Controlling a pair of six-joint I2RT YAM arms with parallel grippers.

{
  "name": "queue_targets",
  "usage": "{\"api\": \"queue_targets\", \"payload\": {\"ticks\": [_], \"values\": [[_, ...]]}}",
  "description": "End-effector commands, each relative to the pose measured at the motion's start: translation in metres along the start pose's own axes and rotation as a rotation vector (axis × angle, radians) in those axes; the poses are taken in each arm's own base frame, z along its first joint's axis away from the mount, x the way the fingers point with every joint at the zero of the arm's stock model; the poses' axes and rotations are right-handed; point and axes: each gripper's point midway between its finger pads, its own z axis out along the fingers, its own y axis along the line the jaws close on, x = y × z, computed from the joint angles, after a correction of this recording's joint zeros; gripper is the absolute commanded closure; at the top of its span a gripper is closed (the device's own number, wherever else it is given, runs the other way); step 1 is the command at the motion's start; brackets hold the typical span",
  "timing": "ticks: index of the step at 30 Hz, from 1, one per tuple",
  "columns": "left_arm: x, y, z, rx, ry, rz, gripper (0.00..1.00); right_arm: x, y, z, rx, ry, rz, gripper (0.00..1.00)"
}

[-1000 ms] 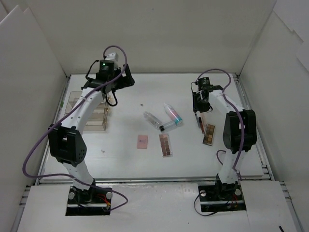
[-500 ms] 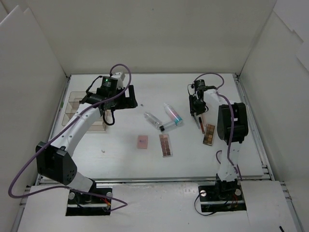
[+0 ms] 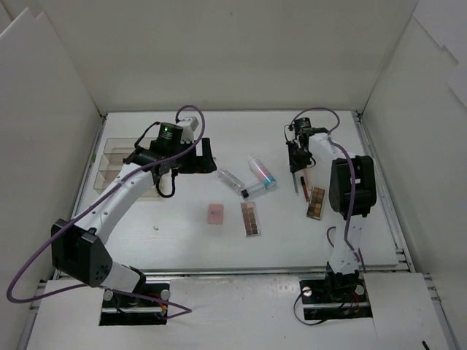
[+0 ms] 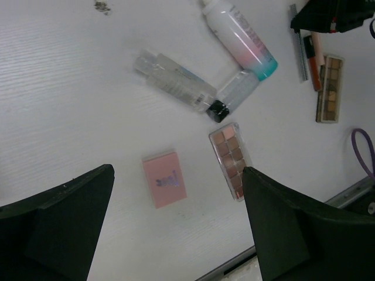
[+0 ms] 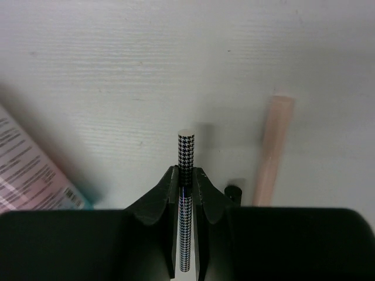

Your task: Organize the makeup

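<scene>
Little looks sorted: the right gripper (image 5: 186, 175) pinches a houndstooth stick (image 5: 186, 149) beside a pale pink stick (image 5: 274, 152), while the left gripper (image 3: 208, 157) hangs wide open over the pink compact (image 4: 164, 179), palette (image 4: 231, 161) and clear bottles (image 4: 174, 82), all loose mid-table, well apart from the compartment box (image 3: 109, 153).

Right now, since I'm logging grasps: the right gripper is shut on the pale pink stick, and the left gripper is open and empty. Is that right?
Not quite. The right gripper is shut on the black-and-white checked stick, not the pale pink stick, which lies loose beside it; the right wrist view shows this. The left gripper is open and empty, as you said.
</scene>
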Motion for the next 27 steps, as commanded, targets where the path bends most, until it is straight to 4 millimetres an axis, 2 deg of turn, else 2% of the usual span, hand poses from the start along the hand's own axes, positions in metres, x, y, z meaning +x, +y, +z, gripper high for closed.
{"api": "queue_targets", "payload": {"ticks": [1, 2, 4, 5, 8, 10, 13, 16, 18, 22, 27], "values": [[-0.028, -0.056, -0.019, 0.204, -0.109, 0.077, 0.15, -0.046, 0.014, -0.083, -0.065, -0.202, 0.024, 1.0], [-0.027, -0.064, -0.018, 0.229, -0.102, 0.082, 0.15, -0.052, 0.023, -0.105, -0.09, -0.25, 0.018, 1.0], [-0.031, -0.081, -0.014, 0.287, -0.101, 0.081, 0.18, -0.054, 0.034, -0.125, -0.115, -0.286, 0.023, 1.0], [-0.027, -0.095, -0.013, 0.335, -0.081, 0.088, 0.19, -0.055, 0.047, -0.143, -0.149, -0.32, 0.01, 1.0], [-0.023, -0.123, -0.005, 0.426, -0.051, 0.074, 0.21, -0.051, 0.078, -0.173, -0.253, -0.351, 0.02, 1.0], [-0.023, -0.135, 0.003, 0.46, -0.035, 0.07, 0.25, -0.047, 0.09, -0.184, -0.294, -0.357, 0.045, 1.0], [-0.022, -0.152, 0.008, 0.511, -0.02, 0.064, 0.29, -0.039, 0.119, -0.207, -0.384, -0.369, 0.027, 1.0], [-0.021, -0.168, 0.009, 0.558, -0.027, 0.071, 0.34, -0.033, 0.137, -0.231, -0.435, -0.4, 0.014, 1.0], [-0.019, -0.18, 0.01, 0.581, -0.031, 0.076, 0.36, -0.03, 0.144, -0.238, -0.452, -0.406, 0.021, 1.0], [-0.018, -0.19, 0.012, 0.599, -0.036, 0.061, 0.39, -0.024, 0.158, -0.253, -0.479, -0.43, 0.01, 1.0], [-0.024, -0.189, 0.014, 0.589, -0.073, 0.017, 0.46, -0.017, 0.169, -0.26, -0.508, -0.429, 0.012, 1.0]]}}
